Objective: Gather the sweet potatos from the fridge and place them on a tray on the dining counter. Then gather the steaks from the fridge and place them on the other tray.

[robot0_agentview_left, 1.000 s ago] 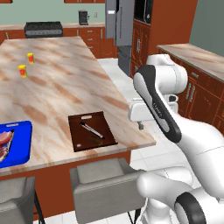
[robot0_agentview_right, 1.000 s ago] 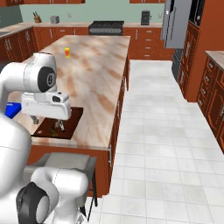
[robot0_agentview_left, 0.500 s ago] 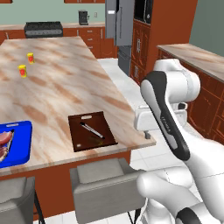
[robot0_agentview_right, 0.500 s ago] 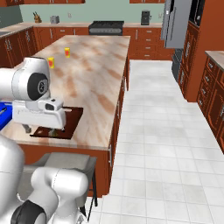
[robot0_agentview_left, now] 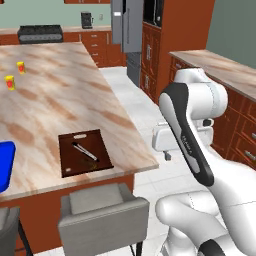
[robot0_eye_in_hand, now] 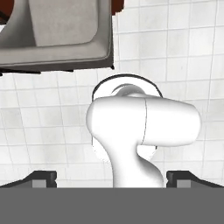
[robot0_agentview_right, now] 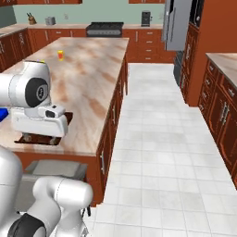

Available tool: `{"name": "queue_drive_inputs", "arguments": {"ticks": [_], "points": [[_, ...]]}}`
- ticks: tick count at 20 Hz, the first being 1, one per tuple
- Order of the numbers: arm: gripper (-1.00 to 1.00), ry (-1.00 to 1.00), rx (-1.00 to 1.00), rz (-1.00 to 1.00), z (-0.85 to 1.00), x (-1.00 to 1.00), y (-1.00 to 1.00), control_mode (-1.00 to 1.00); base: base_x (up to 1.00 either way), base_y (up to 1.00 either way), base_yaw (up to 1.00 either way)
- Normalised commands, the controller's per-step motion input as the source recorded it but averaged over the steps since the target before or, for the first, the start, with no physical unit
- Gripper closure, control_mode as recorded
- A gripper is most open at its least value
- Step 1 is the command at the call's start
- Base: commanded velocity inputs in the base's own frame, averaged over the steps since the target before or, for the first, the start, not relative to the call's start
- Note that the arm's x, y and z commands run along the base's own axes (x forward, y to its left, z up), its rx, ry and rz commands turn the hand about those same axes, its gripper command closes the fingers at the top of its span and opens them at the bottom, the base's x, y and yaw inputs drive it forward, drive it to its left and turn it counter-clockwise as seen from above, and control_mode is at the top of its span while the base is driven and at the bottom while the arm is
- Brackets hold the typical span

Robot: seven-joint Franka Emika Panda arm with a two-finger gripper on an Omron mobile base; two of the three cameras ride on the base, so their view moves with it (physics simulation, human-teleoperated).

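Dark brown tray (robot0_agentview_left: pixel 82 152) on tan-pink marbled dining counter (robot0_agentview_left: pixel 60 95); bright blue tray (robot0_agentview_left: pixel 4 164); grey fridge (robot0_agentview_left: pixel 126 25).

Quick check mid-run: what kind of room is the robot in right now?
A home kitchen, rendered. A long island counter with grey stools fills the middle, a grey fridge stands among red-brown cabinets, and a stove sits on the back wall.

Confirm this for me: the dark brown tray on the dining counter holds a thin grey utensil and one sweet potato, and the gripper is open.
Wrong on the sweet potato. In the left base view the dark brown tray on the dining counter holds a thin grey utensil and nothing else. The gripper is open.
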Motion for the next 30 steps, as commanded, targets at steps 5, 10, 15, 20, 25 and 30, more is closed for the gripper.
{"name": "queue_drive_inputs", "arguments": {"ticks": [5, 10, 15, 20, 25, 30], "points": [[-1.00, 0.00, 0.00, 0.00, 0.00, 0.00, 0.00, 1.00, 0.04, -1.00, -0.17], [-1.00, 0.00, 0.00, 0.00, 0.00, 0.00, 0.00, 1.00, 0.42, -1.00, -0.02], [-1.00, 0.00, 0.00, 0.00, 0.00, 0.00, 0.00, 1.00, 0.85, -0.61, 0.07], [-1.00, 0.00, 0.00, 0.00, 0.00, 0.00, 0.00, 1.00, 1.00, -0.02, 0.10], [-1.00, 0.00, 0.00, 0.00, 0.00, 0.00, 0.00, 1.00, 1.00, -0.11, 0.10], [-1.00, 0.00, 0.00, 0.00, 0.00, 0.00, 0.00, 1.00, 1.00, -0.24, 0.07]]}}
